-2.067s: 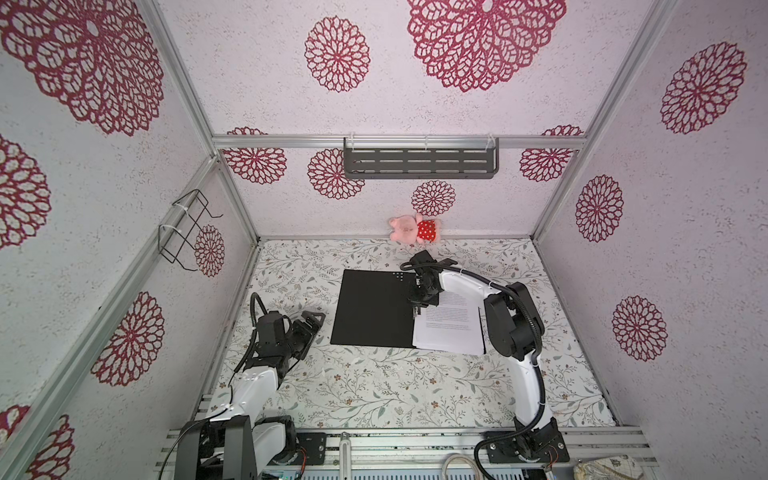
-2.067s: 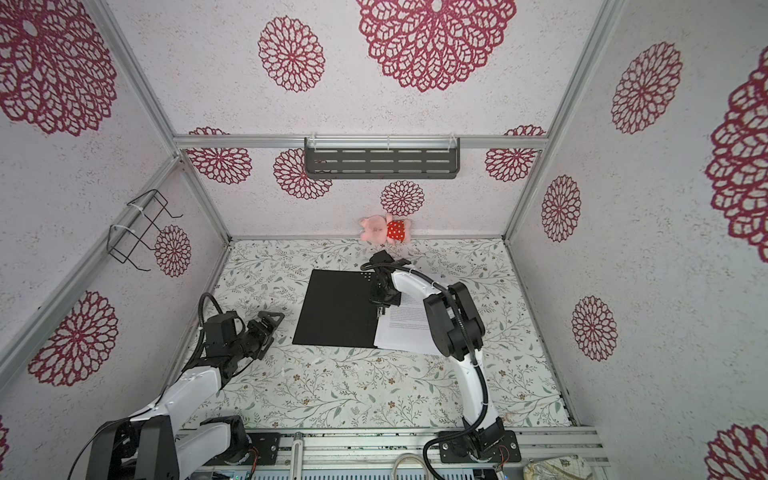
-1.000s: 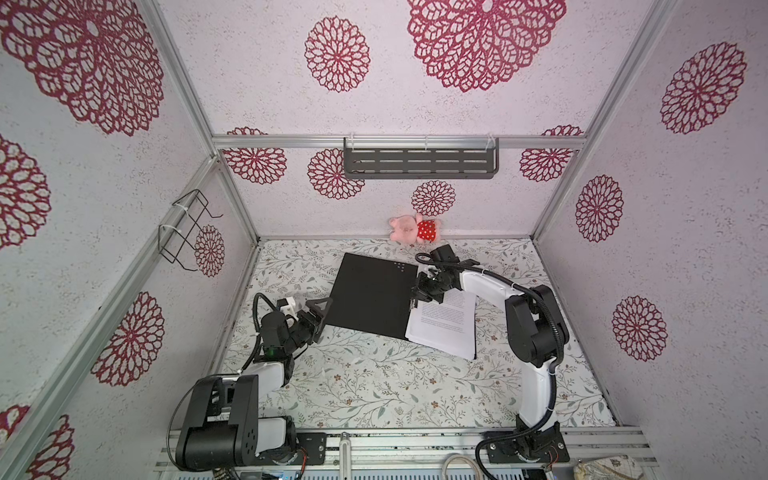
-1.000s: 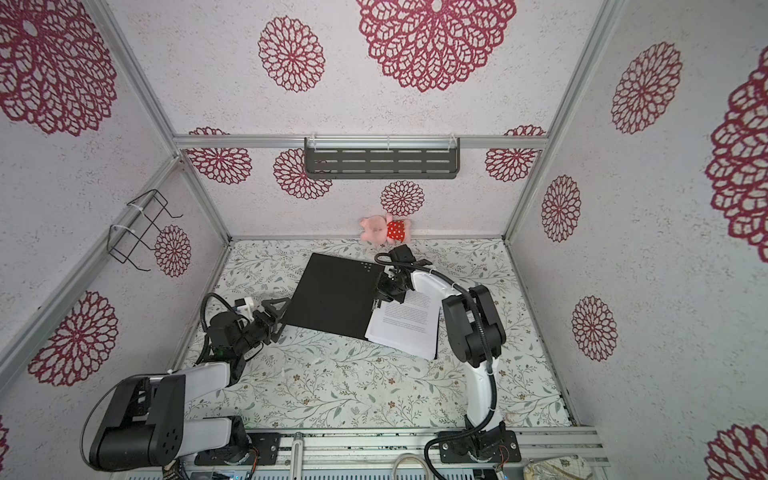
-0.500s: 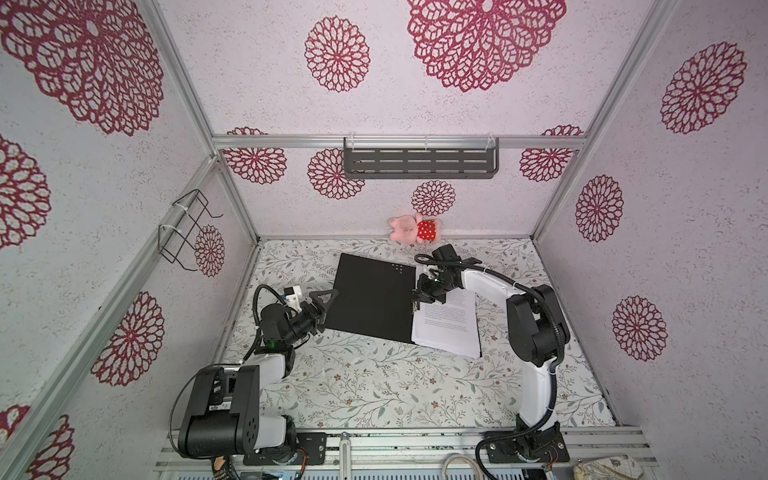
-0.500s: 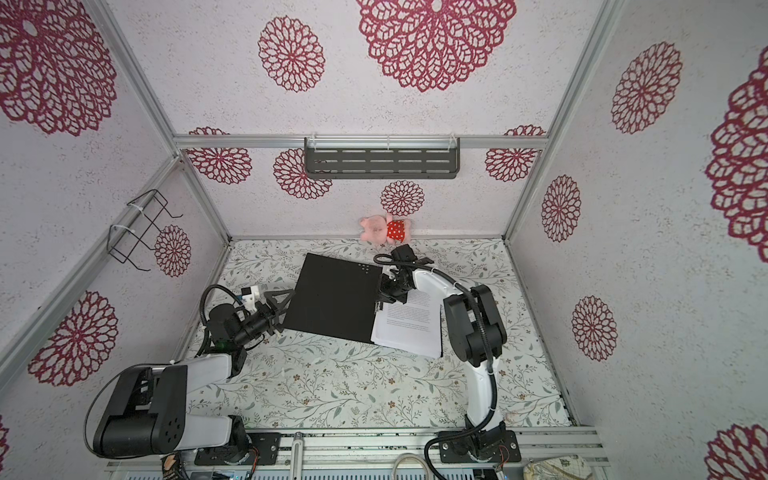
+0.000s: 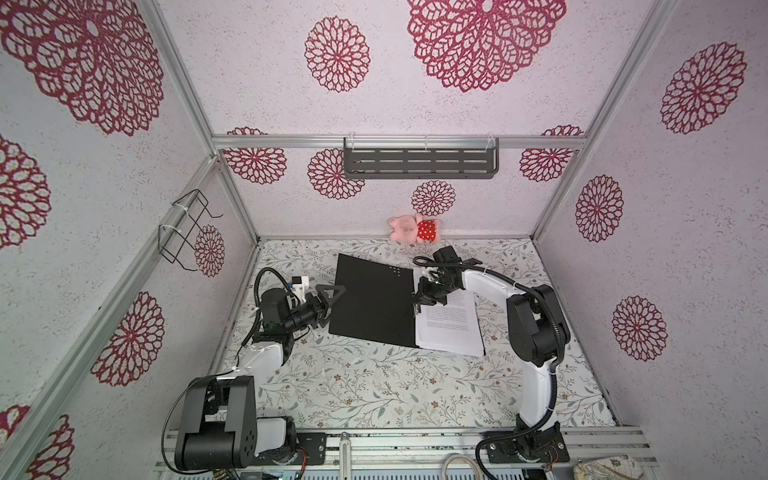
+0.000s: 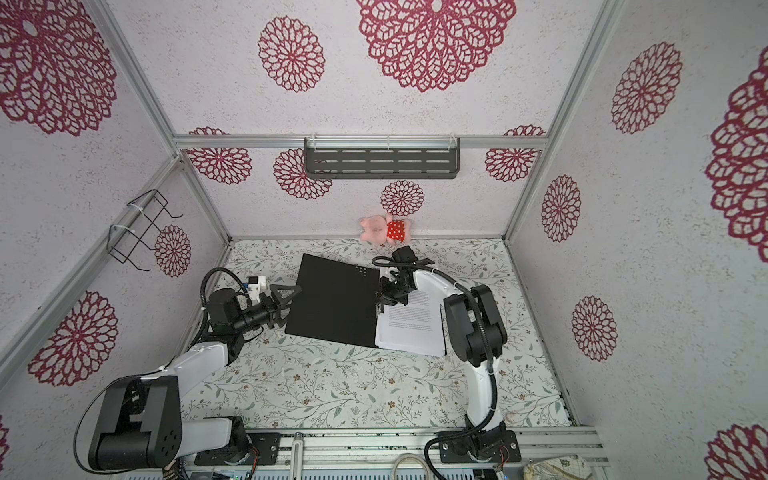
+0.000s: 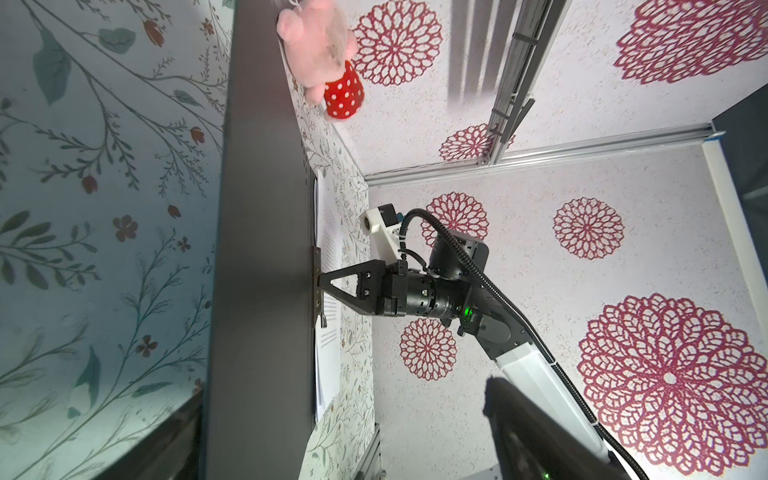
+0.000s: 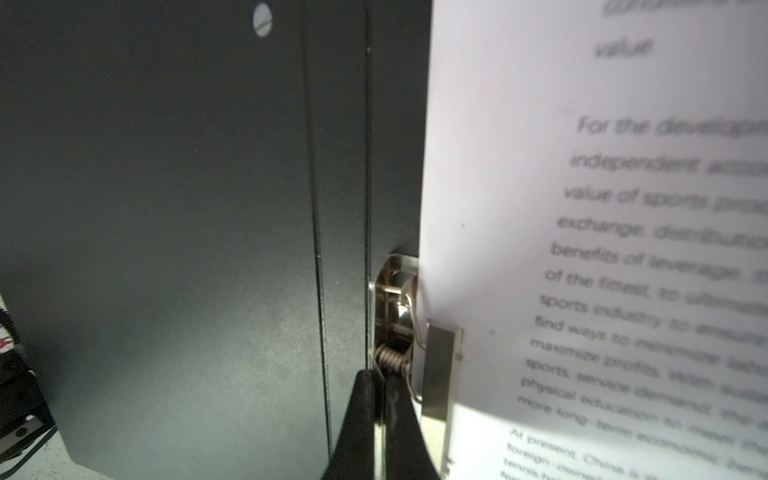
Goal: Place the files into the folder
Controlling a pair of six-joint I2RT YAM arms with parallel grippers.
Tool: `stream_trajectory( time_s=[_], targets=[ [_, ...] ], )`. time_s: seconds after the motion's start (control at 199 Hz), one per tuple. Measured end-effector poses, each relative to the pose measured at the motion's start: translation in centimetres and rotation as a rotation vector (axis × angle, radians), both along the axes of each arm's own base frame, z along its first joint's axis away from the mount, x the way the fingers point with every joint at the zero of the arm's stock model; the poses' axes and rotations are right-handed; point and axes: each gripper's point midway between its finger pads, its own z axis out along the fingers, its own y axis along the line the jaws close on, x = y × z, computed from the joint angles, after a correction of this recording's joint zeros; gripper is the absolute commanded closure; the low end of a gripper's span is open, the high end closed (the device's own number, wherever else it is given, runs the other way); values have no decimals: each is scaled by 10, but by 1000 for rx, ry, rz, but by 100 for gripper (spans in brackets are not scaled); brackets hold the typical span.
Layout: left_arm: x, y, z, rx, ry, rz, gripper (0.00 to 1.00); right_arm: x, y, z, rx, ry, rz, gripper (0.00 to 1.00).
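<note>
Gaping wide at the free edge of the folder (image 7: 374, 303) (black inside up), the left gripper (image 7: 335, 307) faces the right gripper (image 7: 416, 305), whose jaws, nearly closed, grip the spine clip (image 10: 436, 365), with the files (image 7: 451, 328) lying just beyond under its plate.

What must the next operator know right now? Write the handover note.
Left claw: open, jaws either side of the left edge of the folder's open cover, no grip.
Right claw: shut, tips at the spine clip, holding the folder up by it.
Files: stacked on the folder's right half, edge at the clip, whose plate lies over them.
Done: folder open, black inside up, files in place.
Left: probably set the folder down and free the right claw, then fold the cover over the files.
</note>
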Motion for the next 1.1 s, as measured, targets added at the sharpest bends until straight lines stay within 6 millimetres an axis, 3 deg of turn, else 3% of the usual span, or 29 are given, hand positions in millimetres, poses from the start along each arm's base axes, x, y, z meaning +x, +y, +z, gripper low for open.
stream_trajectory(
  time_s=[0.246,0.527,0.818,1.019,1.099],
  targets=[
    [4,-3,-9,66,42,-44,1,-12,10,-6,-19,-7,49,100],
    [0,-1,0,147,39,-66,1,-22,29,-11,-37,-26,82,100],
    [-17,-1,29,211,-24,-62,1,-34,66,-43,-55,16,83,100],
    [-21,-2,44,231,-65,-62,1,-28,101,-38,-24,1,29,100],
    [-22,-2,42,234,-58,-66,1,-30,115,-35,-9,-3,20,92]
  ],
)
